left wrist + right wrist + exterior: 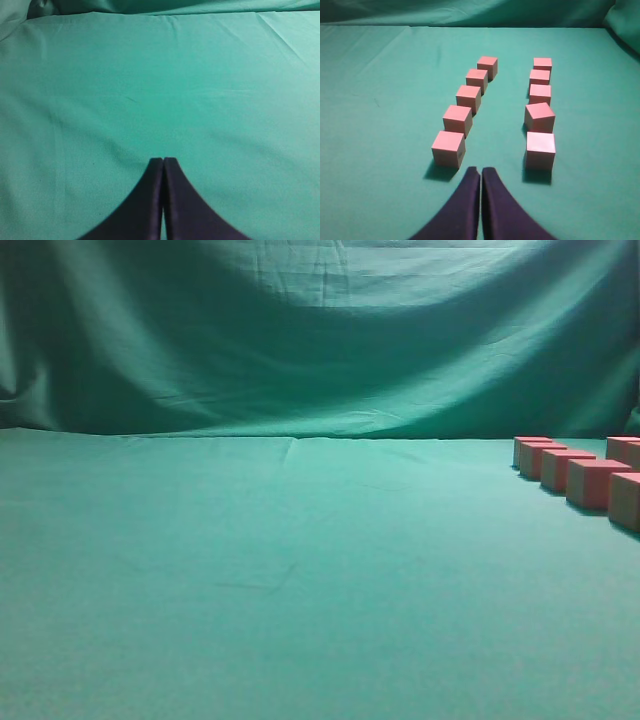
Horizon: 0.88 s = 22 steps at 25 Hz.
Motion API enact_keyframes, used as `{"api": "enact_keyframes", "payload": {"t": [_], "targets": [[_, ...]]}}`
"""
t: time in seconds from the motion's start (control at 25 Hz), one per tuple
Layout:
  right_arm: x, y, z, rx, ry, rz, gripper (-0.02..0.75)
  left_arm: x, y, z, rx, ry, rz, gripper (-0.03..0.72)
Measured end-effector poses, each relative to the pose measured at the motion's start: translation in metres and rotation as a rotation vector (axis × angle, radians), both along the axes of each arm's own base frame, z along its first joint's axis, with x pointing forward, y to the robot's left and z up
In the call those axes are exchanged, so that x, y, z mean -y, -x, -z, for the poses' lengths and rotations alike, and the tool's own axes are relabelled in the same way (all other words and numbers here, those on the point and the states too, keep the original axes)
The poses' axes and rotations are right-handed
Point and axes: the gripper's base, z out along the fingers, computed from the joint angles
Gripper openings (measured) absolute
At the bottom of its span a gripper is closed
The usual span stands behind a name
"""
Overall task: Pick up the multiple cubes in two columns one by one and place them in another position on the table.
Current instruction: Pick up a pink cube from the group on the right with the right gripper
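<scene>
Several pink cubes stand in two columns on the green table [380,125] in the right wrist view. The nearest cube of the left column [448,148] and the nearest cube of the right column [540,149] lie just ahead of my right gripper [481,170], which is shut and empty, aimed between the columns. The second cube of the right column [539,117] is turned askew. In the exterior view a row of cubes [590,480] shows at the far right edge; no arm shows there. My left gripper [163,160] is shut over bare cloth, holding nothing.
A wrinkled green cloth backdrop [320,330] hangs behind the table. The table's left and middle [250,570] show only smooth cloth. In the left wrist view only cloth [160,90] lies ahead of the fingers.
</scene>
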Motion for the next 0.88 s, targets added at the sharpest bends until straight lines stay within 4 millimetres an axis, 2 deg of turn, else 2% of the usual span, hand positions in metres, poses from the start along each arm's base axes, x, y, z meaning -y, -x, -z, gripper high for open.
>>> {"api": "enact_keyframes", "payload": {"t": [0.88], "targets": [[0.0, 0.0, 0.0, 0.0, -0.002, 0.001, 0.0, 0.0, 0.0, 0.0, 0.0, 0.0, 0.0, 0.0]]}}
